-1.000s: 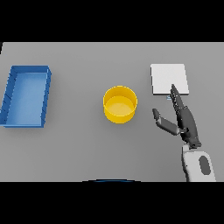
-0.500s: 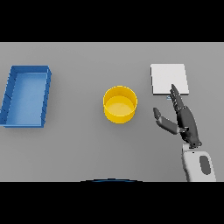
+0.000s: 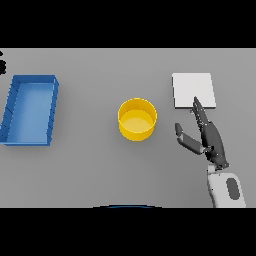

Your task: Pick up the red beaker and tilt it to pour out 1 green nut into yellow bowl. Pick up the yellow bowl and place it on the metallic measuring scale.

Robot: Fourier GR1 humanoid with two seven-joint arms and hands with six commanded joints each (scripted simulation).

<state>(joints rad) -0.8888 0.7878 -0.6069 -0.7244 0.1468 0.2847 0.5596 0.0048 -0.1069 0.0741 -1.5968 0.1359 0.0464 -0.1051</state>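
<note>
Item one, the yellow bowl [image 3: 137, 119]: you see a round, straight-walled vessel, bright yellow outside with a paler yellow floor, standing upright near the middle of the grey tabletop [image 3: 100, 170]. Its inside looks bare; no nut can be made out in it. Nothing touches it.

Item two, the measuring scale [image 3: 193, 90]: a flat, pale, square plate with a thin darker edge, lying at about two o'clock from the bowl and well apart from it. Its surface carries nothing.

Item three, the right robot hand [image 3: 210, 138]: you find it at about four o'clock from the bowl, its white and grey forearm coming up from the lower right. The dark fingers are stretched out straight and held together, pointing to roughly eleven o'clock, with their tips overlapping the lower edge of the scale in the head view. The thumb is spread out toward the bowl, well short of it. The robot hand holds nothing and is wide.

Item four, a blue tray [image 3: 11, 107]: a rectangular, shallow, walled container at nine o'clock from the bowl, well apart, near the tabletop's left edge. Its floor is a lighter blue than its walls.

Between bowl and scale the tabletop shows only bare grey.
</note>
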